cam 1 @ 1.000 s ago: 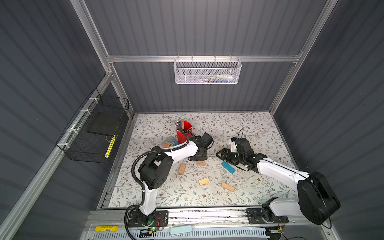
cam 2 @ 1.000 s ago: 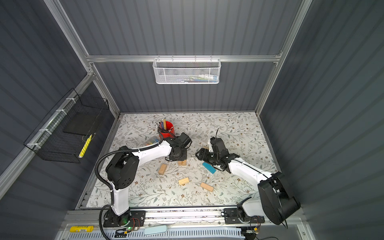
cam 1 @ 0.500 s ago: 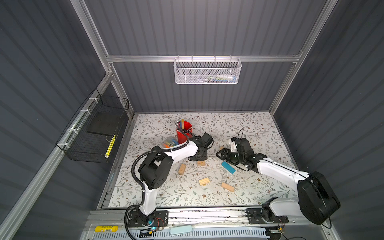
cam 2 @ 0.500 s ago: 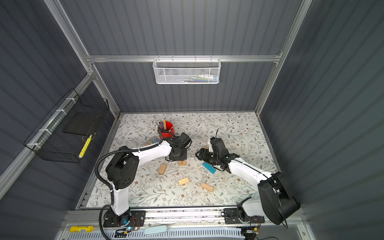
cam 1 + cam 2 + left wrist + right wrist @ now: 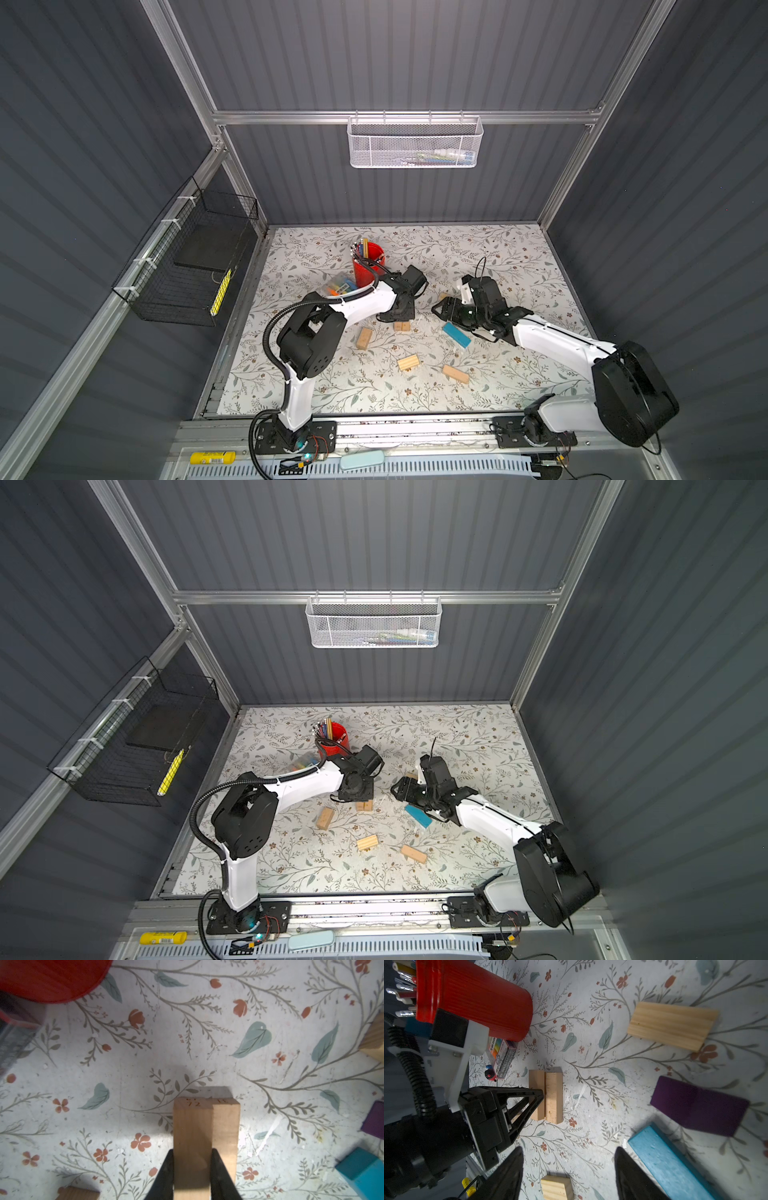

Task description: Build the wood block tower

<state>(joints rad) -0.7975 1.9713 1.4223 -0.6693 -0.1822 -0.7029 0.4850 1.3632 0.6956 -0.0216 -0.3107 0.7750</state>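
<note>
Enclosed robot test cell of a laboratory. Grey ribbed wall panels (image 5: 415, 62) sit in an aluminium profile frame (image 5: 407, 117). A left arm (image 5: 365, 301) and a right arm (image 5: 557, 338) are bolted to a slotted rail (image 5: 415, 428) along the front edge of the bench (image 5: 498, 245), which carries a floral covering. A white mesh basket (image 5: 414, 143) and a black wire basket (image 5: 187, 266) hang from the frame.

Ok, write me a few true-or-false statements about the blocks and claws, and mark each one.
1. The left claw is shut on a tan block. True.
2. The right claw holds the blue block. False: it is open and empty; the blue block lies on the table.
3. A second tan block lies right beside the gripped one. True.
4. The purple block sits on the blue block. False: both lie on the table, next to each other.
5. The red cup lies on its side. False: it stands upright.
</note>
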